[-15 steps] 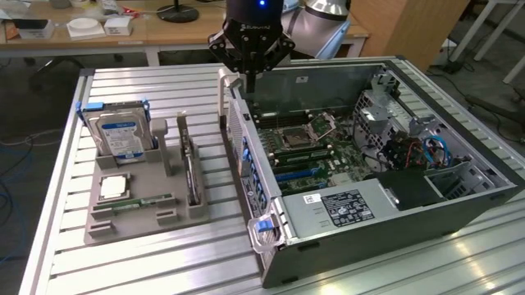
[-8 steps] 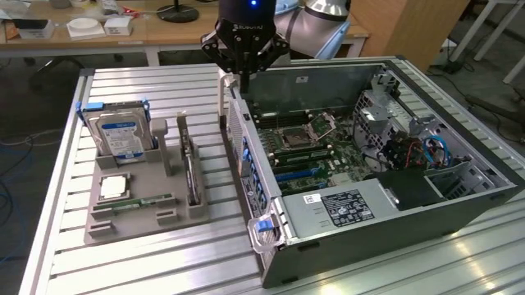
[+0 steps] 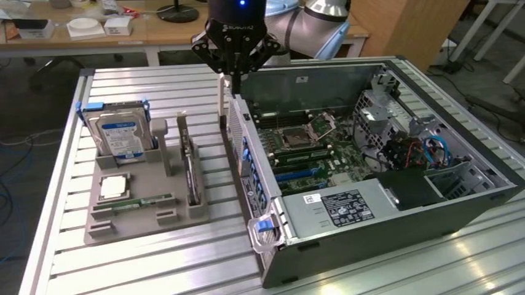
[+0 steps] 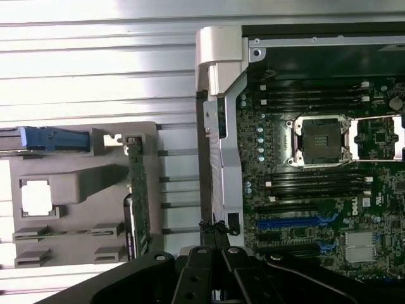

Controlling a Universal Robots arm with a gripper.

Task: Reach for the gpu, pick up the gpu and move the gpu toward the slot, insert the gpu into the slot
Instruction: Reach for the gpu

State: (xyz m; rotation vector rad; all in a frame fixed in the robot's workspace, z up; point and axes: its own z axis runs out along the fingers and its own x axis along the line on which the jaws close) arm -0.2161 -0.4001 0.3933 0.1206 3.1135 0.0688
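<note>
One claw (image 3: 235,82), clenched and empty as far as I see, hangs over the case (image 3: 369,243) wall; the gpu (image 3: 191,165) stands on edge in the tray (image 3: 139,212), toward the exterior view's left, long axis parallel to that wall.

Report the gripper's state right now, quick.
Gripper: jaws shut, holding nothing; the gpu stands in the grey holder, apart from it.

Bright, even room light — glare washes the slatted table (image 4: 95,63) white; the computer case (image 3: 369,246) lies shadowed inside.
</note>
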